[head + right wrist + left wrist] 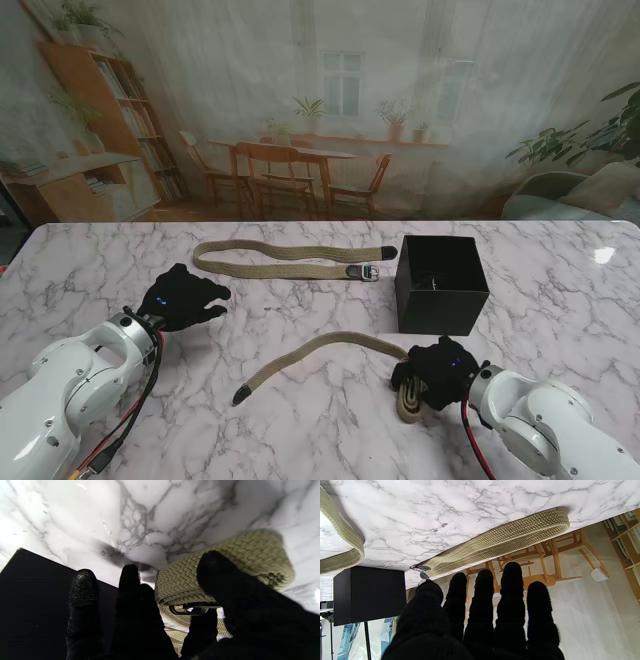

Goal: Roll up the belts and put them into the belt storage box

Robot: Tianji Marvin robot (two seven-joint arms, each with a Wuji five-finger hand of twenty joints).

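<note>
1. Bench point(300, 420): white marble-patterned top, carrying two woven tan belts and one black storage box point(441, 284).
2. Storage box: stands on the right half of the bench, opening upward; contents cannot be made out.
3. Far belt point(285, 259): lies folded double along the far side, its buckle end just beside the box's left face, not touching any hand.
4. Near belt point(320, 355): its dark tip lies toward the middle of the bench, nearer to me; the strap curves right to a partly rolled coil at the right hand.
5. Right hand point(437, 372): part open around the near belt's coil, thumb point(220, 580) pressed over the outer wrap, buckle inside the roll. It sits just nearer to me than the box.
6. Left hand point(183, 297): empty, fingers point(511, 592) extended and slightly apart, hovering over bare bench at the left.
</note>
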